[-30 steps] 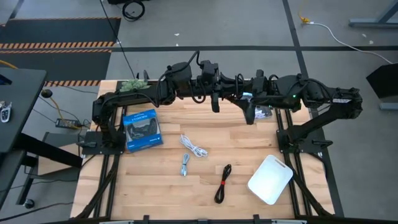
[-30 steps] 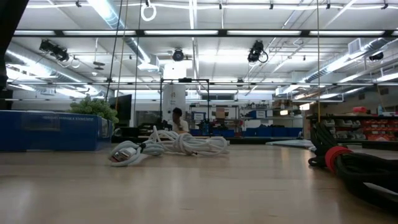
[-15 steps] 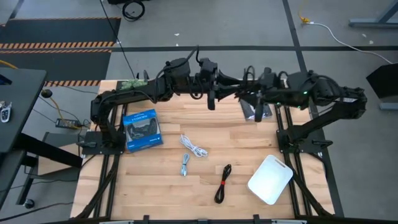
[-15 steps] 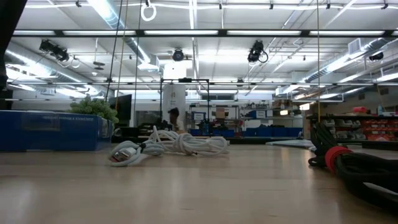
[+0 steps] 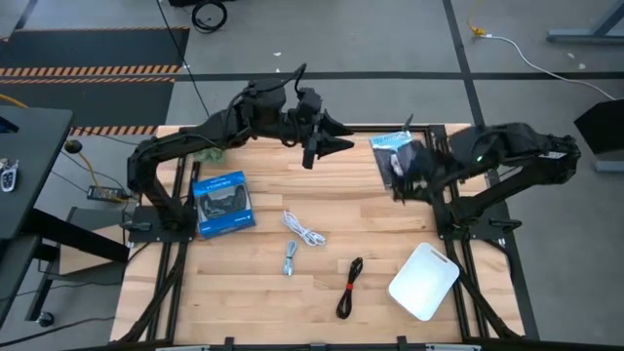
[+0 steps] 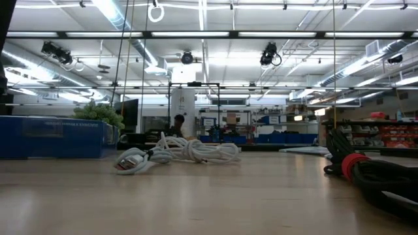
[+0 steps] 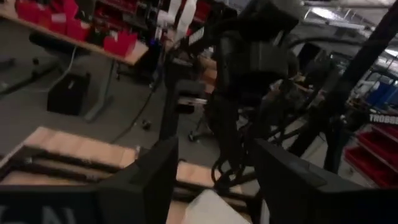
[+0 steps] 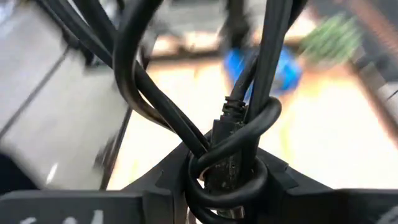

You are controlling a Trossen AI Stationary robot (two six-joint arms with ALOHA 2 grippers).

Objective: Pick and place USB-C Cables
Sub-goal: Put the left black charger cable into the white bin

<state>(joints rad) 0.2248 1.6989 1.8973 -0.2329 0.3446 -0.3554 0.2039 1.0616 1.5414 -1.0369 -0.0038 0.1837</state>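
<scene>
Clearly, right end effector grips a flat pack with a blue-and-white top.

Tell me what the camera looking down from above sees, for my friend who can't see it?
Two dark robot arms reach over the far end of a wooden table. Nearer lie a white cable, a silver-grey cable and a black cable with red, between a blue box and a white container.
</scene>
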